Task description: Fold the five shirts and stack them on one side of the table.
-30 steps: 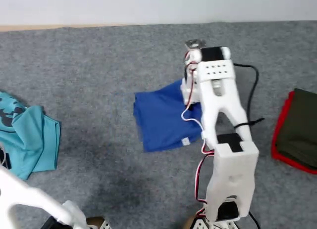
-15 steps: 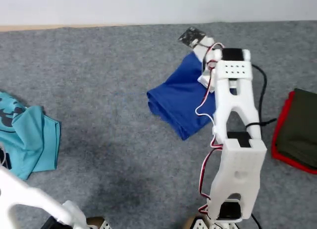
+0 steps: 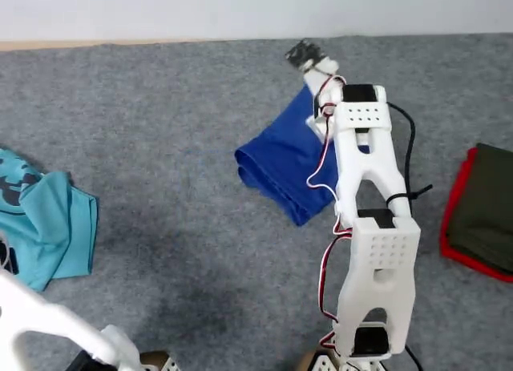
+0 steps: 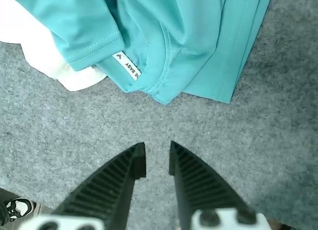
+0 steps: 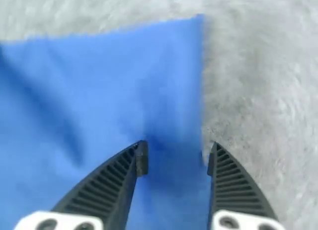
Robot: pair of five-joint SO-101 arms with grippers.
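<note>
I read a plain royal-blue fabric shirt (image 3: 276, 163) on the mottled grey felt worktop (image 3: 160, 106). At the worktop's left edge lies a teal shirt with a dark print (image 3: 56, 227). At the right edge, a dark olive folded shirt (image 3: 485, 203) sits over a red folded shirt (image 3: 449, 231).

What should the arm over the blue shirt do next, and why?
Probably pinch shut. The right gripper is open, and its jaws straddle one edge of the blue shirt, so closing would likely grab the cloth. Then it could carry the shirt toward the folded pile at the table's side.
</note>
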